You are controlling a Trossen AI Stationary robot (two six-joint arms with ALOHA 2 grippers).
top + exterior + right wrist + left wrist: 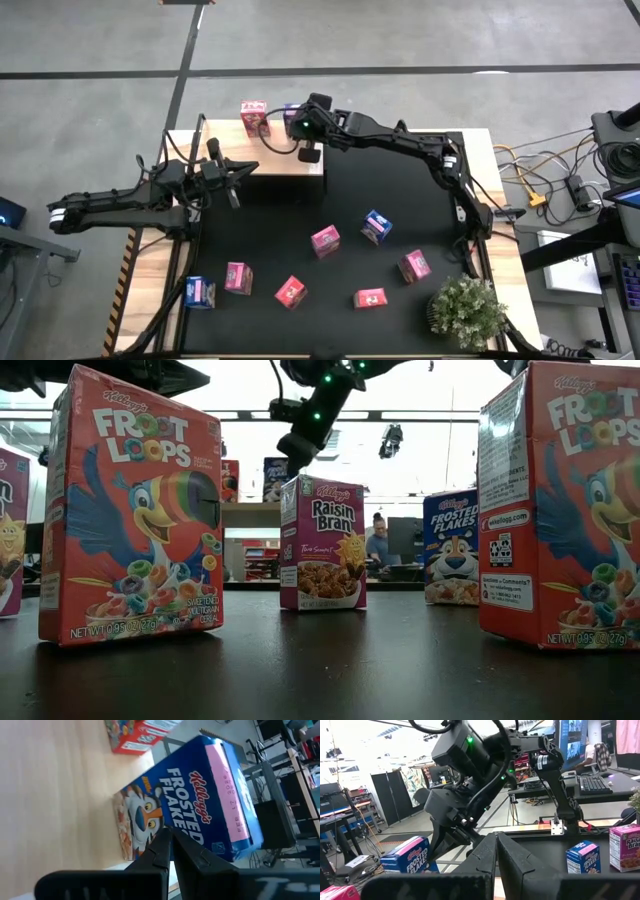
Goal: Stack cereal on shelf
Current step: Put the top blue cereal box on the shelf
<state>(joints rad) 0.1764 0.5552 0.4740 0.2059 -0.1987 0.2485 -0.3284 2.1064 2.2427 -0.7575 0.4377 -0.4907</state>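
Two cereal boxes [254, 116] stand on the shelf [285, 160], seven remain on the mat [400, 215] beside it; right gripper [310, 152] and left gripper [240, 172], both fingers together and empty, hover over the shelf.

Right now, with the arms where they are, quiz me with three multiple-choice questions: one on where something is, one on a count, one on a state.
1. Where is the right gripper?
A. Over the potted plant
B. At the shelf, by the blue Frosted Flakes box
C. Over the middle of the mat

2. How many cereal boxes are on the black mat?
A. Four
B. Ten
C. Seven

3. How is the Frosted Flakes box on the shelf?
A. Resting there, ungripped
B. Clamped between the fingers
C. Fallen to the floor

Answers:
1 B: the right gripper points at the Frosted Flakes box on the shelf.
2 C: seven cereal boxes show on the black mat, five pink and two blue.
3 A: the fingers are shut in front of it.
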